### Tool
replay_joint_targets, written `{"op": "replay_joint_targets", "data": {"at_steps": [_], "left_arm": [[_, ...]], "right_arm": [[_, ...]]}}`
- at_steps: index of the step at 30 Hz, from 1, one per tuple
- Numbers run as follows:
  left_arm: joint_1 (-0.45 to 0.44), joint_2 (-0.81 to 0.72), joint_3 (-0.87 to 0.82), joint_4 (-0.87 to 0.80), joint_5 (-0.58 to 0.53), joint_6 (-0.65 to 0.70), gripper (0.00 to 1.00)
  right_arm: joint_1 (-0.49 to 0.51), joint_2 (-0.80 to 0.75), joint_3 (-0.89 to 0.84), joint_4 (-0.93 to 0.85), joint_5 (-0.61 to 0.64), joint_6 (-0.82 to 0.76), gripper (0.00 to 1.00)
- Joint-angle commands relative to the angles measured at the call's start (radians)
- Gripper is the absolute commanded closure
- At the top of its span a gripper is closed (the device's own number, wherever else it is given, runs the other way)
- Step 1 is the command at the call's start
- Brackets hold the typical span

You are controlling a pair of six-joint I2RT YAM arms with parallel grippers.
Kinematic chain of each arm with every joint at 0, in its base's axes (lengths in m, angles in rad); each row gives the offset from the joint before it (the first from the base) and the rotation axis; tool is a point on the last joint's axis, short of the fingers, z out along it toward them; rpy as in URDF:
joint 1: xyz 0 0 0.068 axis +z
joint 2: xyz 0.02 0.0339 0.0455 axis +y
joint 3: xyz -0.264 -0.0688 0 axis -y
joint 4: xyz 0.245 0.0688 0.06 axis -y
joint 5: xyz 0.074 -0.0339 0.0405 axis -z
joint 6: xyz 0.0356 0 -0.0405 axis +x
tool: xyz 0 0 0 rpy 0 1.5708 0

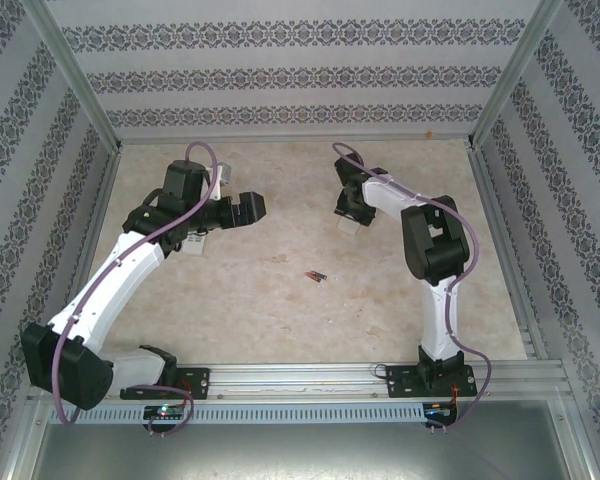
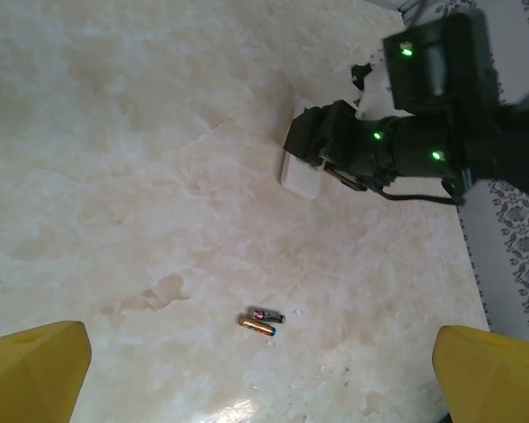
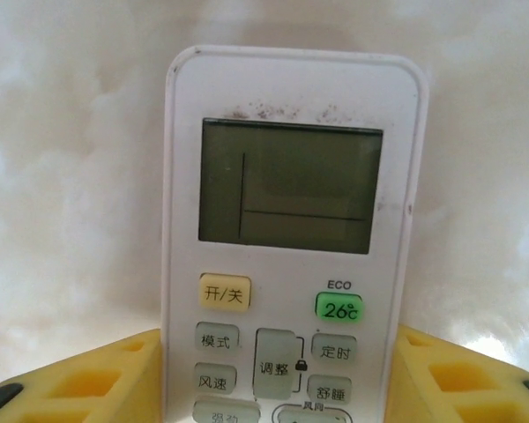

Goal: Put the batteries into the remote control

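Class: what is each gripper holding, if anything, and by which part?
The right gripper pinches the remote control by its two long edges, at the button end. The left gripper is open and holds nothing.

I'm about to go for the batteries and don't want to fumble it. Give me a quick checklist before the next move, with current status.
1. Right hand gripping the remote control: fingers sit against both its long edges: ok.
2. Remote's battery side up: screen and buttons face up: not ok.
3. Battery cover off: back hidden: cannot tell.
4. Batteries free: two lie side by side on the table, nothing on them: ok.
5. Left hand open for a pick: fingers wide apart, not yet above the batteries: ok.
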Motion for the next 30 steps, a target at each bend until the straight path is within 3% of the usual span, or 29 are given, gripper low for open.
{"op": "replay_joint_targets", "data": {"at_steps": [1, 4, 7, 10, 14, 19, 24, 30], "left_arm": [[0.0, 0.026, 0.07, -0.018, 0.036, -0.112, 0.0], [0.004, 0.065, 0.103, 0.024, 0.113, -0.191, 0.0], [-0.003, 0.111, 0.134, 0.081, 0.177, -0.235, 0.02], [-0.026, 0.168, 0.184, 0.027, 0.133, -0.219, 0.07], [-0.027, 0.213, 0.196, -0.036, 0.057, -0.251, 0.17], [-0.027, 0.2, 0.099, 0.088, 0.114, -0.352, 0.43], [-0.028, 0.199, 0.077, 0.092, 0.12, -0.37, 0.69], [-0.027, 0.197, 0.071, 0.043, 0.049, -0.444, 0.88]], "right_arm": [[0.033, -0.231, -0.107, 0.174, -0.159, -0.147, 0.51], [0.08, -0.354, -0.181, 0.241, -0.329, -0.232, 0.52], [0.182, -0.43, -0.204, 0.235, -0.407, -0.381, 0.52], [0.268, -0.478, -0.22, 0.241, -0.451, -0.47, 0.5], [0.305, -0.504, -0.27, 0.339, -0.56, -0.448, 0.5], [0.351, -0.502, -0.27, 0.364, -0.593, -0.473, 0.5], [0.359, -0.478, -0.249, 0.371, -0.621, -0.446, 0.49], [0.38, -0.519, -0.235, 0.36, -0.548, -0.474, 0.38]]}}
